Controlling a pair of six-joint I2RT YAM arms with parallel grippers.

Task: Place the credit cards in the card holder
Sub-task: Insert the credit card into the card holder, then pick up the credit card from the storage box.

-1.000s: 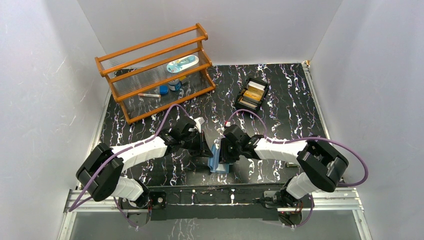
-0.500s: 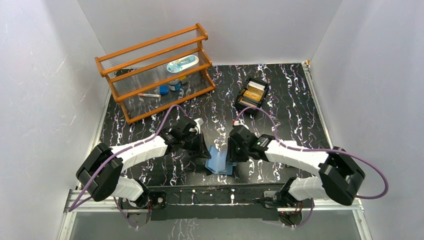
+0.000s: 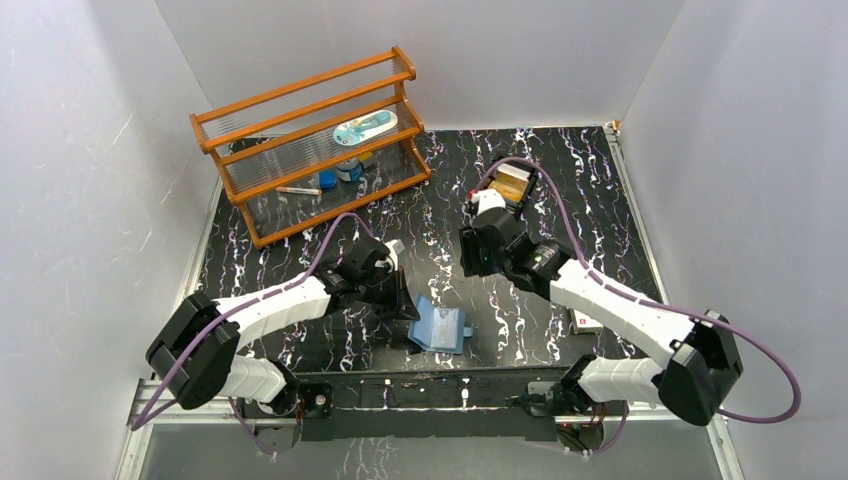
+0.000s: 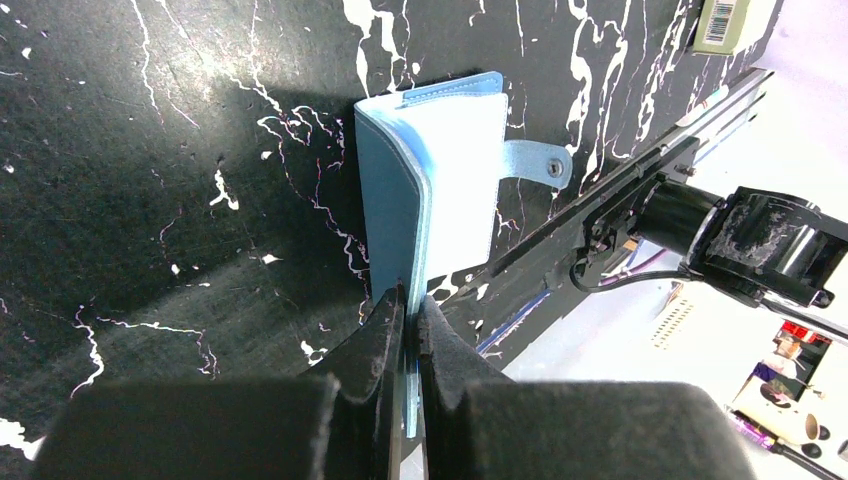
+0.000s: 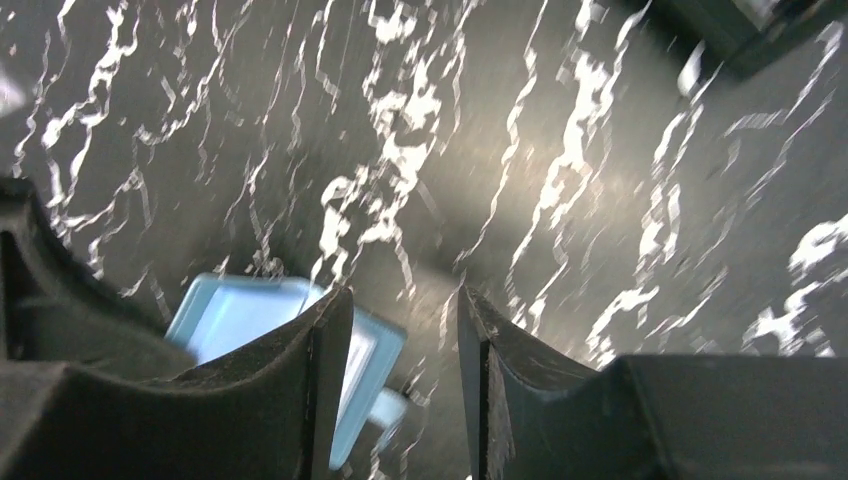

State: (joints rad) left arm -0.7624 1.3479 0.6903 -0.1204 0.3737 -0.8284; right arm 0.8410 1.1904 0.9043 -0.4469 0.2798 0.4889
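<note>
Nearer me than the black tray (image 3: 520,166), well apart from it, the card holder (image 3: 440,326) sits half open. It looks light and floppy. My left gripper (image 4: 405,320) pinches one flap's edge. My right gripper (image 5: 405,310), jaws parted and empty, hangs near the tray. The credit cards (image 3: 510,183) lie inside the tray. They look thin, stiff and slick, so I'd grip one by its edges.
</note>
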